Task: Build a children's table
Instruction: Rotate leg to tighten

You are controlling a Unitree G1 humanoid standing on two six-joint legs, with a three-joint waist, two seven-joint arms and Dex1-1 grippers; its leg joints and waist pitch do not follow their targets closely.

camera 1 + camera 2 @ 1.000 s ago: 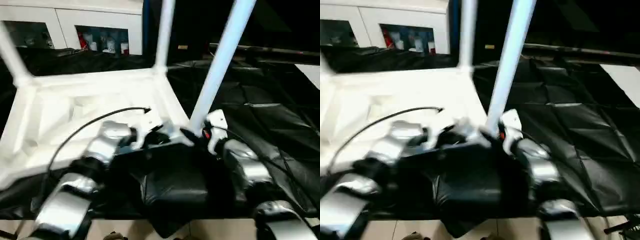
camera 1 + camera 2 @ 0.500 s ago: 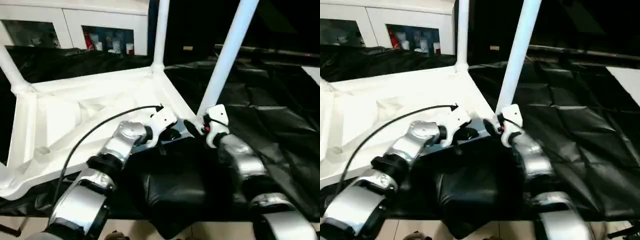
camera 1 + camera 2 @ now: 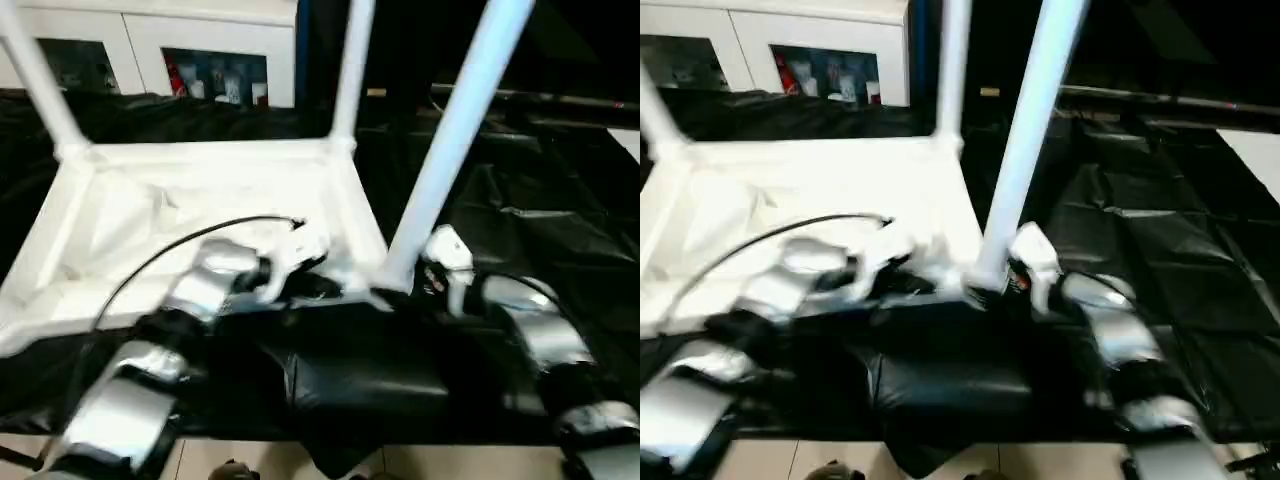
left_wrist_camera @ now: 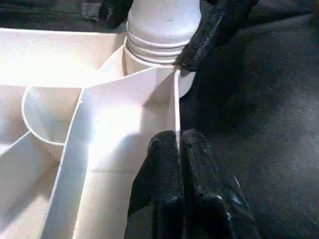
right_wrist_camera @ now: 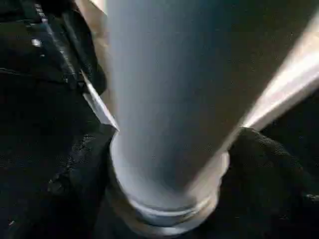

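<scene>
Left gripper [image 4: 178,149] is pinching the thin upright rim wall of the tabletop [image 3: 210,215], jaws closed on it from both sides, right beside the near-right corner socket [image 4: 149,67]. Right gripper [image 5: 164,164] is wrapping the base of the near leg [image 3: 455,130], one black finger [image 5: 75,174] on each side of the tube just above its ribbed collar, so the jaws are clamped on the leg. That leg is sitting in the socket and rising steeply, leaning a little toward the robot's right at the top. The long axis is running nearly straight up out of the corner, and the right arm is the one on it, while the left arm is holding the tabletop just beside it. The tabletop is lying upside down on the black-covered worktop [image 3: 560,230], ribbed side up. Two more legs are standing at the far corners, far-right leg [image 3: 348,70] and far-left leg [image 3: 40,80]; a fourth is not in view. Judging from this, the coming move is turning on pushing or twisting along the leg's axis down into the socket, with the left grip bracing the rim against that. A white cabinet [image 3: 150,40] is standing behind.
</scene>
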